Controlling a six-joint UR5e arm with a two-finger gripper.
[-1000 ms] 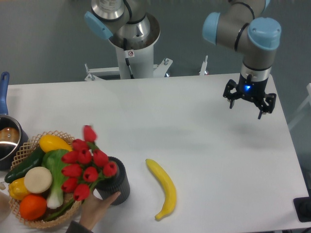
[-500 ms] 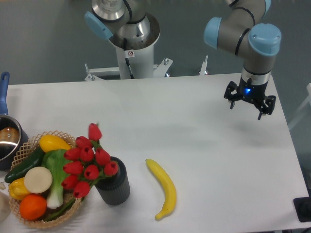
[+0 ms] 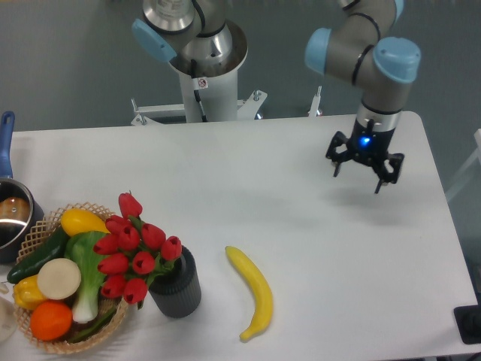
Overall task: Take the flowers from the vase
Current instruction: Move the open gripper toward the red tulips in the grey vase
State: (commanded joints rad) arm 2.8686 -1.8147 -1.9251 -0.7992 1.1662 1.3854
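Observation:
The flowers point(image 3: 132, 250), a bunch of red tulip buds, lean to the left out of the vase point(image 3: 177, 287), a short dark ribbed cylinder near the table's front left. The buds hang partly over the basket's edge. My gripper point(image 3: 359, 176) hovers far off at the right rear of the table, fingers pointing down and spread open, with nothing between them.
A wicker basket point(image 3: 101, 335) of vegetables and fruit stands just left of the vase. A yellow banana point(image 3: 254, 292) lies to the vase's right. A blue-handled metal pot point(image 3: 10, 212) sits at the left edge. The robot base point(image 3: 203, 68) rises behind the table.
A hand that held the vase has gone. The flowers have tipped further left. My gripper has moved a little left and toward the front.

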